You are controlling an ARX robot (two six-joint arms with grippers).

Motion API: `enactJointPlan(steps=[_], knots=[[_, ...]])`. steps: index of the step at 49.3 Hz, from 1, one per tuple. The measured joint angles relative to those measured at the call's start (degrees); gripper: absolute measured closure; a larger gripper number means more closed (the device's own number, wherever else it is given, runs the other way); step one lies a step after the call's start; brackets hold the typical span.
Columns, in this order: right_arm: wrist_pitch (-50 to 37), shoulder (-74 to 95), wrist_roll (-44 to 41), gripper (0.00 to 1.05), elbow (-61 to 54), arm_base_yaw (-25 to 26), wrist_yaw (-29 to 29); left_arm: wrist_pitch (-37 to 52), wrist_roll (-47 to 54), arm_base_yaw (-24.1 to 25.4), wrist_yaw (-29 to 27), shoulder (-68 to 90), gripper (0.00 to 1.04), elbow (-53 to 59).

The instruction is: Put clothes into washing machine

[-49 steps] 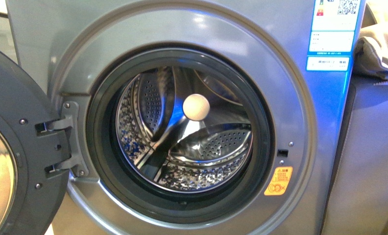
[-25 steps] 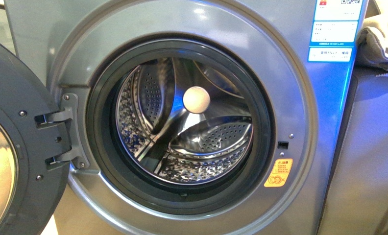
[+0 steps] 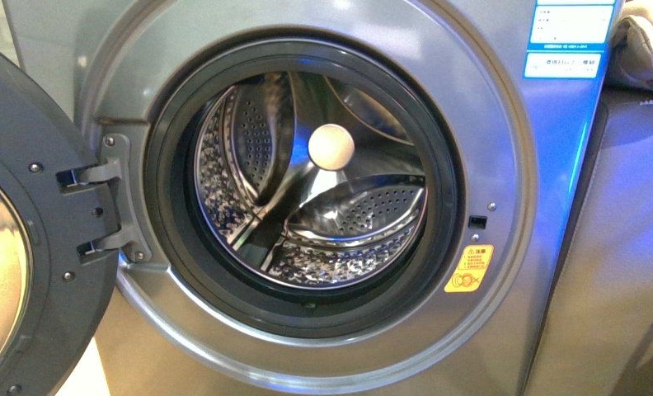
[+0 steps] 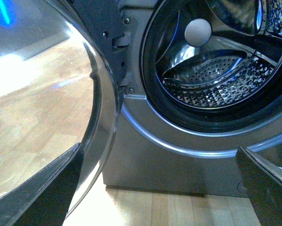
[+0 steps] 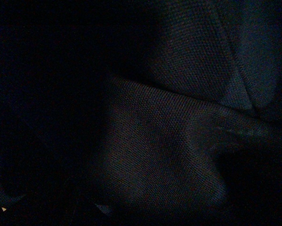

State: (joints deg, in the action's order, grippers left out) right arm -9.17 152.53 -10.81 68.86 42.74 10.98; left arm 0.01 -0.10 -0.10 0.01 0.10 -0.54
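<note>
The washing machine (image 3: 505, 165) is a silver-grey front-loader and fills the front view. Its door (image 3: 26, 247) is swung open to the left. Inside the dark gasket (image 3: 166, 206), the perforated steel drum (image 3: 307, 181) holds no cloth. Neither arm shows in the front view. In the left wrist view my left gripper (image 4: 155, 197) is open and empty, low in front of the machine's base (image 4: 178, 160), beside the open door (image 4: 37, 94). Dark navy woven clothes (image 5: 169, 141) fill the right wrist view and hide the right gripper's fingers, which are shut on them.
A beige folded cloth (image 3: 649, 45) lies on a grey upholstered seat right of the machine. A yellow sticker (image 3: 469, 269) and a blue-white label (image 3: 570, 41) mark the machine's front. Wooden floor (image 4: 178, 209) runs under the machine.
The porthole, label and beige cloth have slid upward in the front view and look slightly larger. The drum is unchanged.
</note>
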Motion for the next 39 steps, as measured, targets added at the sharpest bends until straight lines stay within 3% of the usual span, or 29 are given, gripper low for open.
enactJointPlan(steps=[39], knots=[[-3.8,9.9,-2.7,0.07,3.8,0.9,2.6,0.0,0.0,0.0,0.0,0.0,0.07,0.0]])
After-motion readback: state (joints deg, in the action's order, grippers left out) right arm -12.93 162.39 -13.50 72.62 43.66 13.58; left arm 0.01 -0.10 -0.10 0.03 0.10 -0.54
